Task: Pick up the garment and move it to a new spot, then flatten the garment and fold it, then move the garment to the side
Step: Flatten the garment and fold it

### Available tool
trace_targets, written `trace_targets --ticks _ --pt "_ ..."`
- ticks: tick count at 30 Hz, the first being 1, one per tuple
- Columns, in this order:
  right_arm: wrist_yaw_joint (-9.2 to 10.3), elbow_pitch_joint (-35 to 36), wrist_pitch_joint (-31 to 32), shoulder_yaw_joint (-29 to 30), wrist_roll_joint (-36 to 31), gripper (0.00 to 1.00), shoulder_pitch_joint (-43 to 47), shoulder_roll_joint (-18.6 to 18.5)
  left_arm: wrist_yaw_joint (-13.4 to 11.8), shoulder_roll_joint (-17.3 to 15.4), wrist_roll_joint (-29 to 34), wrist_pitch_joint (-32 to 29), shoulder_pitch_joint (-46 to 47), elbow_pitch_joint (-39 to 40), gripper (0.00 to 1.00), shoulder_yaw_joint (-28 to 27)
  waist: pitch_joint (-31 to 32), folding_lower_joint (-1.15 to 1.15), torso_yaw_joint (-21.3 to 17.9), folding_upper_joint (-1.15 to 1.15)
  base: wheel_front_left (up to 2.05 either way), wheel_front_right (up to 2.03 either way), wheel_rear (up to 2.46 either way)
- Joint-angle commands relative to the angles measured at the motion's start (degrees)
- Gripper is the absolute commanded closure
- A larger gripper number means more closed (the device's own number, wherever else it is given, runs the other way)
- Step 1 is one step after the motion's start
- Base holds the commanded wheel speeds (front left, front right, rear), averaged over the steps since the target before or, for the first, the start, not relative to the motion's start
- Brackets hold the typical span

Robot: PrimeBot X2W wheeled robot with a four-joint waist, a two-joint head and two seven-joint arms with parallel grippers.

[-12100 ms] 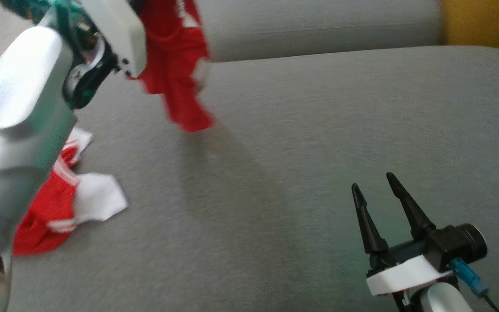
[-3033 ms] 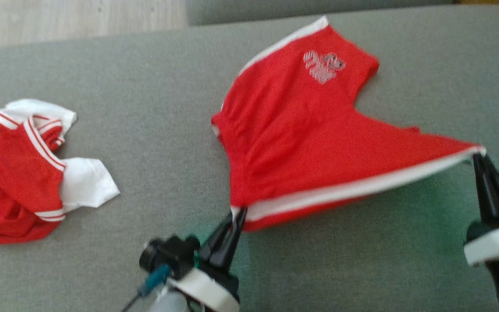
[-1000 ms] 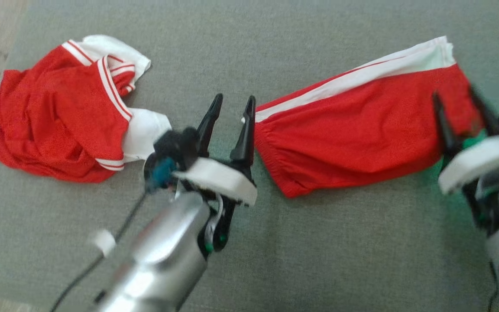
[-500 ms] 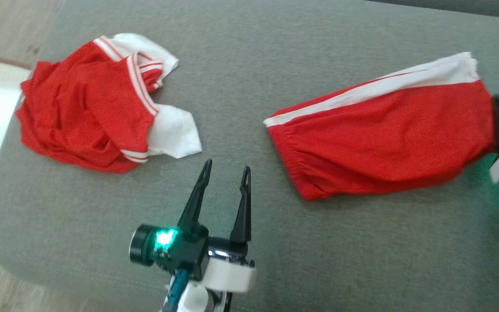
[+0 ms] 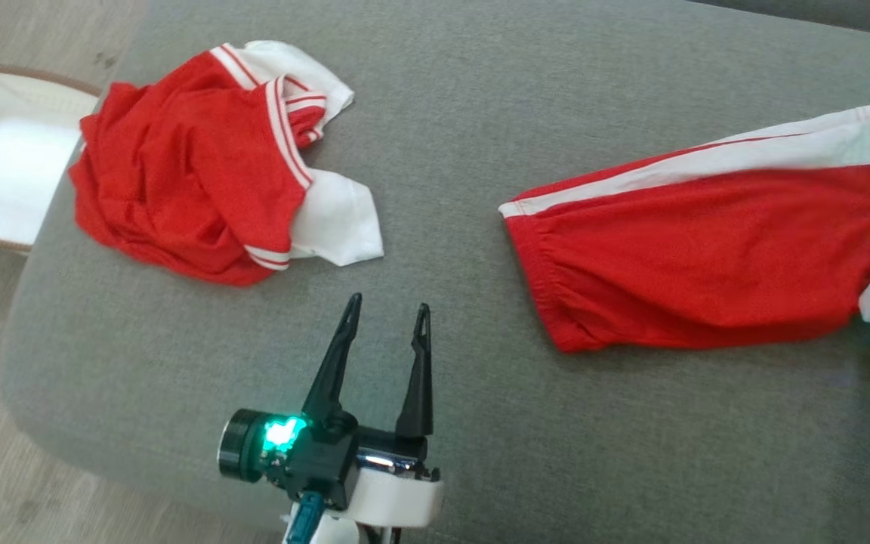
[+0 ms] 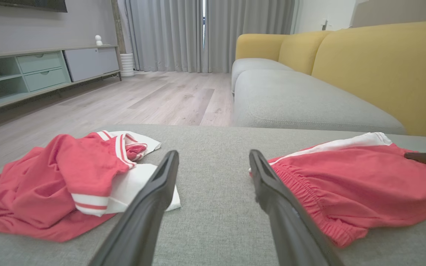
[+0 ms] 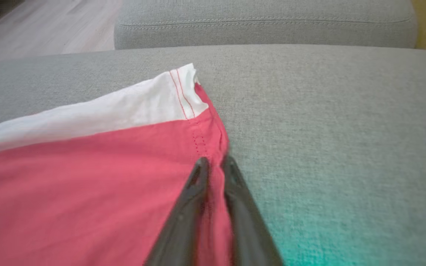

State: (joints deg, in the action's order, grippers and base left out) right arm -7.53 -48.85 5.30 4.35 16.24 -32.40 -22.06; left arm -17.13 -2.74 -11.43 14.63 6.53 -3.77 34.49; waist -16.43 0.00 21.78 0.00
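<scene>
On the grey sofa cushion, left fingers gape empty; right fingers pinch shorts.

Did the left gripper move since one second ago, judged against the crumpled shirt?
Yes. The left gripper drew back toward the robot: then level with the white sleeve of the crumpled shirt, now below it in the head view.
</scene>
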Motion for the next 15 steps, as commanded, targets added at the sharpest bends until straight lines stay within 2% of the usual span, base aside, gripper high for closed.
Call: trace_targets --ticks 1,8,15 --pt "0.04 0.0 -1.6 -0.6 0.5 1.00 -0.2 0.0 0.0 -0.1 0.8 0.4 -0.2 1.6 0.00 -2.5 0.7 0.00 -1.6 0.00 0.00 0.00 0.00" --pt "0.04 -2.5 -5.6 -0.3 -1.1 1.00 0.0 1.3 1.5 -0.1 1.8 0.4 -1.2 0.0 0.00 -4.2 4.4 0.00 -9.8 0.00 0.00 0.00 0.00" --pt "0.04 -4.2 -6.4 2.6 -3.6 1.00 1.3 -0.4 2.6 -0.1 2.1 0.4 -1.4 -0.7 0.00 -4.9 6.2 0.00 -16.5 0.00 0.00 0.00 0.00"
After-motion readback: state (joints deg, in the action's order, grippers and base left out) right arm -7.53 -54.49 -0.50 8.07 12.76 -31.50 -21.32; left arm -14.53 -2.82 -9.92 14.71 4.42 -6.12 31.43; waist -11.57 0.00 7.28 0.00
